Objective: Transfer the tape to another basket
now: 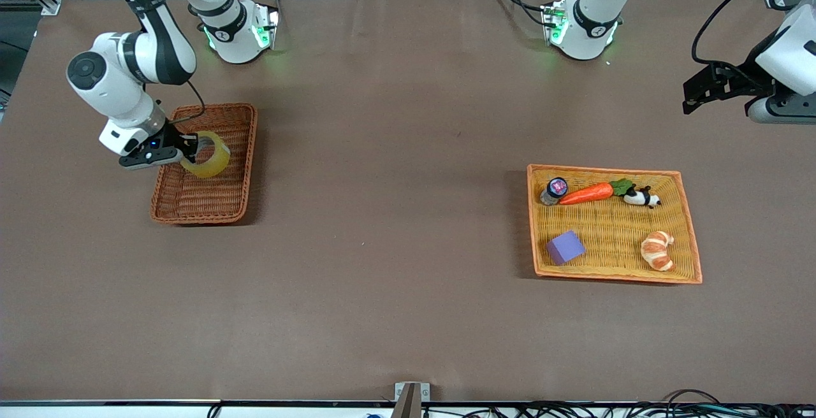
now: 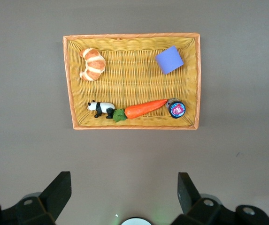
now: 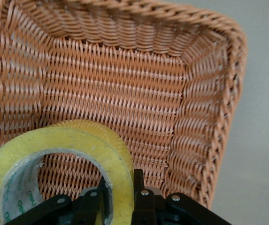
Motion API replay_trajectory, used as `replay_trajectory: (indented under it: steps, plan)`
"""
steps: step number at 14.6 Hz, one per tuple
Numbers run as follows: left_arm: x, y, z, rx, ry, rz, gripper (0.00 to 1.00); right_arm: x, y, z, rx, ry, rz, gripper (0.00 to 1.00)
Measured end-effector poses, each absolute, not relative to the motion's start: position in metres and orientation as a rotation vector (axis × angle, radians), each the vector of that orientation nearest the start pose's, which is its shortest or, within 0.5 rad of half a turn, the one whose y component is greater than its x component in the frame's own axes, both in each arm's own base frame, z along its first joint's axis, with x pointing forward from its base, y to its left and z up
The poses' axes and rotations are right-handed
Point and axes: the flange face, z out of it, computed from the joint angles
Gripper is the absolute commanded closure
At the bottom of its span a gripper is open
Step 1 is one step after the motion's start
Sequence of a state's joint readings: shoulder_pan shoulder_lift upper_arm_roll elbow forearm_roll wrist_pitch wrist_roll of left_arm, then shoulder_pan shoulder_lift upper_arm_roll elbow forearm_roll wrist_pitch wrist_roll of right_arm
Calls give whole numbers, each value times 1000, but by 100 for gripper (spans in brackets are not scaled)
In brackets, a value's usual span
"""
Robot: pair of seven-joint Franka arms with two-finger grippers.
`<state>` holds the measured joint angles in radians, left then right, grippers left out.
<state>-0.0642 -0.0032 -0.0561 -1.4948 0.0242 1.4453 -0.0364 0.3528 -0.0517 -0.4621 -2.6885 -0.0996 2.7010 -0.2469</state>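
Gripping tape [image 1: 207, 154] over basket [image 1: 237, 150]: right gripper [image 1: 189, 148] | left gripper [image 2: 120, 193]: fingers apart, waiting

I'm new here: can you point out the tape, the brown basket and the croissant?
tape [image 1: 215, 162]: front view, yellow outer band.
basket [image 1: 248, 150]: front view, side rim.
croissant [image 1: 658, 250]: front view, its middle.

right hand [image 1: 189, 148] gripping tape [image 1: 207, 155], over basket [image 1: 210, 204]

Two baskets [image 1: 245, 150] [image 1: 676, 176], one tape [image 1: 213, 160], five small items [image 1: 599, 214].
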Motion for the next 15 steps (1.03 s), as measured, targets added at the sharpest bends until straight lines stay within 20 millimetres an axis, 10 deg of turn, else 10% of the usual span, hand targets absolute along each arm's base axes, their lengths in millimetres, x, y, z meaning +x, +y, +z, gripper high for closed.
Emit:
replay_trajectory:
  steps: [6,8,11,15]
  plan:
    - [537,-62,651,-3110,128,69,0,410,-43,223,-3185,-279,-5,85]
    - [537,-63,651,-3110,128,67,0,410,-44,219,-3192,-249,7,64]
    - [538,-63,651,-3111,128,63,0,415,-45,221,-3199,-200,16,0]
    - [538,-64,651,-3111,131,62,0,453,-50,260,-3199,-128,218,0]
